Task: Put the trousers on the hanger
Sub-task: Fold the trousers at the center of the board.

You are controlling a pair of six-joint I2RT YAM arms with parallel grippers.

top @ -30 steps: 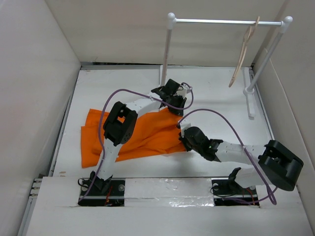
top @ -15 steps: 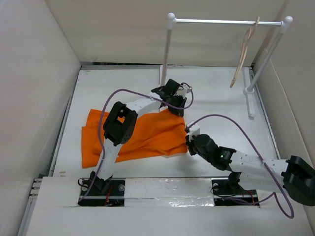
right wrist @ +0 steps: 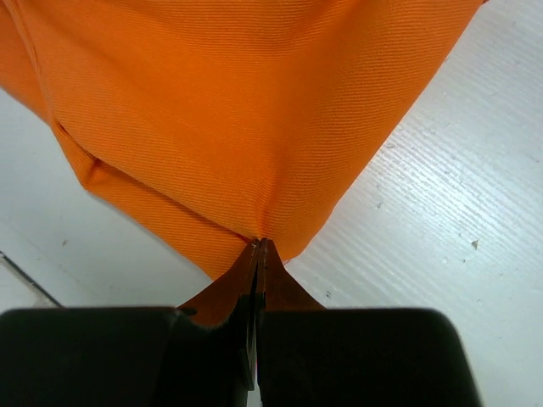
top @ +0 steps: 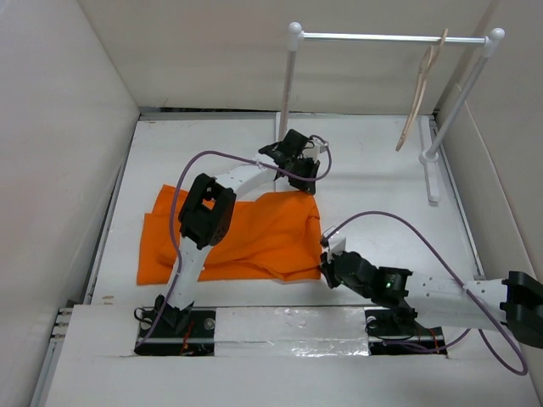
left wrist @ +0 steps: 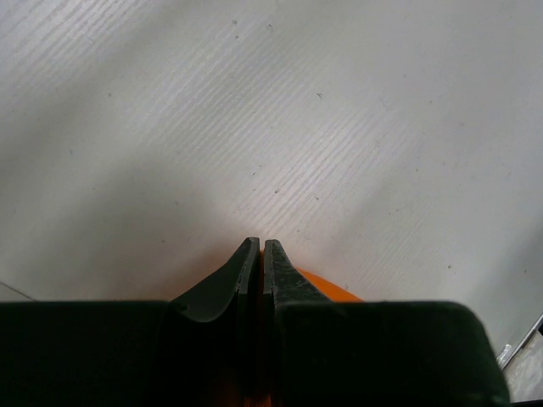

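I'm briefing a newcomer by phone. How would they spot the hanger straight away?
Find the white rack with the metal rod at the back right. The thin beige clothes hanger dangles from the rod near its right post, the only thing hanging there.

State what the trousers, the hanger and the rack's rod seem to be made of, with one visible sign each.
The trousers: woven cloth, matte; fine ribbed weave and soft folds. The hanger: likely wood, pale beige; plastic possible. The rod: metal, by its silvery sheen.
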